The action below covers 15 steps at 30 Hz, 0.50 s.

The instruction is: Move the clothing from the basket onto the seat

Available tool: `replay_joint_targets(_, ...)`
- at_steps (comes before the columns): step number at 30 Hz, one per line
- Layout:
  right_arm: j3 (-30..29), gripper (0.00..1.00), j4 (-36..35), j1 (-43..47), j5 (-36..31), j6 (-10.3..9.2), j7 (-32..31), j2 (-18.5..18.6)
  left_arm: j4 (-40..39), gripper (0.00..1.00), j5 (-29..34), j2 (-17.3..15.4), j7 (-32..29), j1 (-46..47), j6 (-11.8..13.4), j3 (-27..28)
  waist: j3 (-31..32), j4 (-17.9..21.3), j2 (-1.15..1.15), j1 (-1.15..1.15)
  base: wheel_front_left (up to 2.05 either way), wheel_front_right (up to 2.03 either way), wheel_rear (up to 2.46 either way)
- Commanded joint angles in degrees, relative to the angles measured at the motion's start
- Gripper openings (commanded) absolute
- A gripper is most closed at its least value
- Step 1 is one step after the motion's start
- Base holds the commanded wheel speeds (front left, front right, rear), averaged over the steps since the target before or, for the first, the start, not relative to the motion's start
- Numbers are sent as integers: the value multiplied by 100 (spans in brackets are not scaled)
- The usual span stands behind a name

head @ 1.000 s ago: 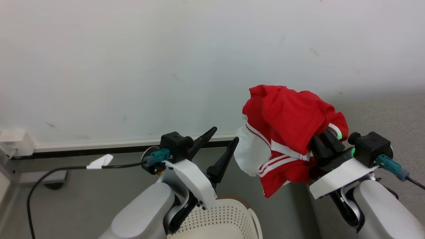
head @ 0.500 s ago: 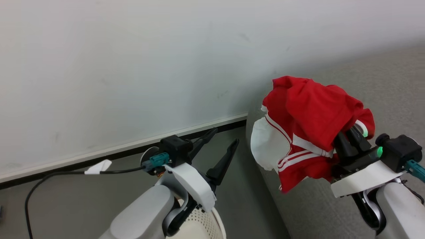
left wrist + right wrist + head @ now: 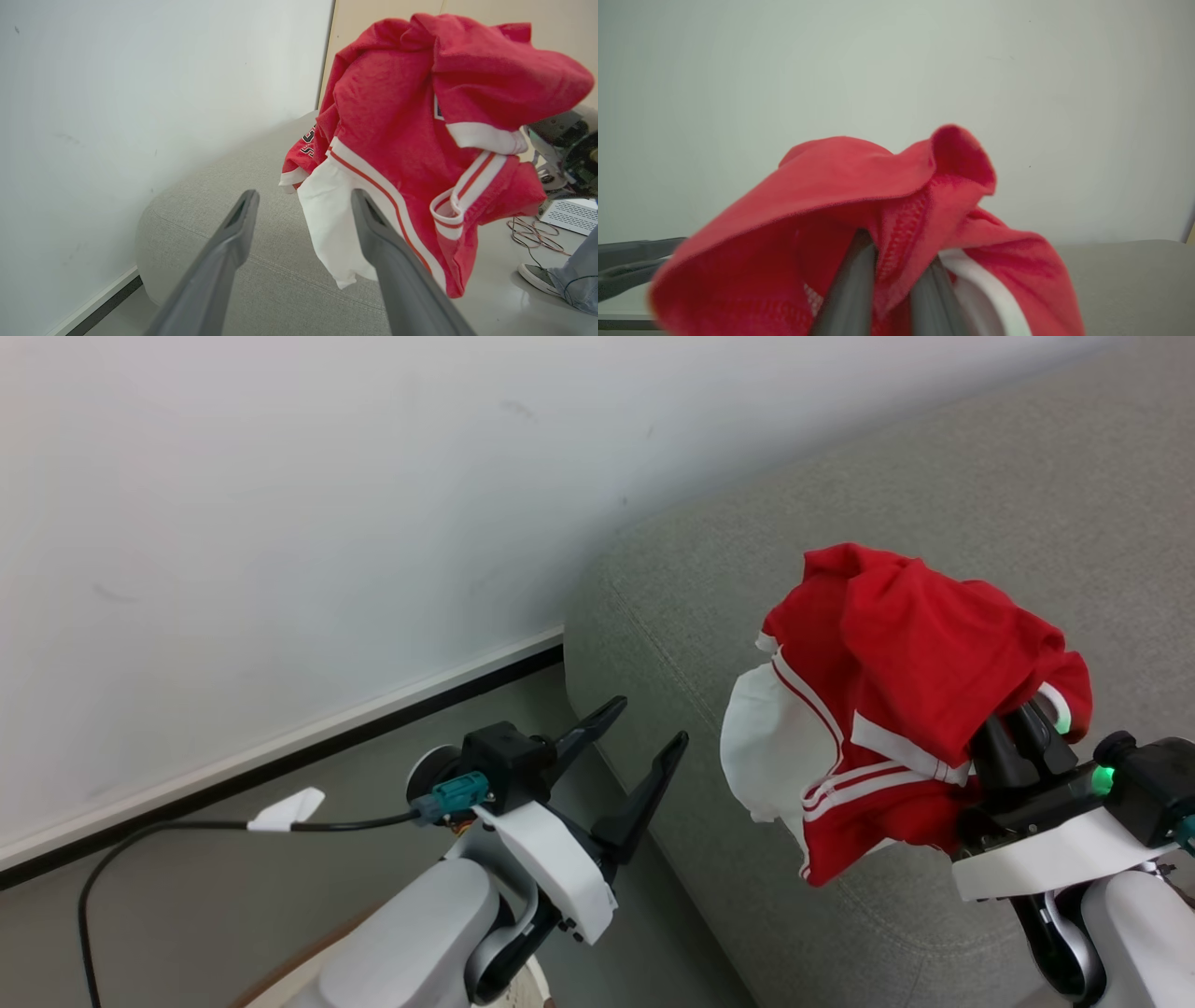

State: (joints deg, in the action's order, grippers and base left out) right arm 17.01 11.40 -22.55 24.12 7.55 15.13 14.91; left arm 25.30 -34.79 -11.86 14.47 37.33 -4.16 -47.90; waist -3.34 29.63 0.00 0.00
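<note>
We hold the clothing (image 3: 896, 709) pinched between the 2 fingers of our right gripper (image 3: 1019, 739) in the air over the seat (image 3: 934, 476), our left gripper (image 3: 648, 722) spread and empty, so we judge that only lowering and releasing it is left

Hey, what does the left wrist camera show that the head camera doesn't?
Left wrist view: a person's grey shoe, loose floor cables, the printed logo on the bright red, white-panelled fabric garment. Head view: a black cable with a white tag, the right gripper shut on the garment. Both: the garment, the light grey upholstered sofa, the open left gripper.
</note>
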Motion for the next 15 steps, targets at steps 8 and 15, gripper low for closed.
replay_joint_targets(8,-217,0,-116,78,-37,-12,3,-47,110,100,94,26,20,163,-77,-78,-242,94,0,0,0,0,0)
replay_joint_targets(15,-168,0,307,-515,228,-12,2,13,-46,100,135,-101,-45,279,-70,-122,-624,-30,0,0,0,0,0)
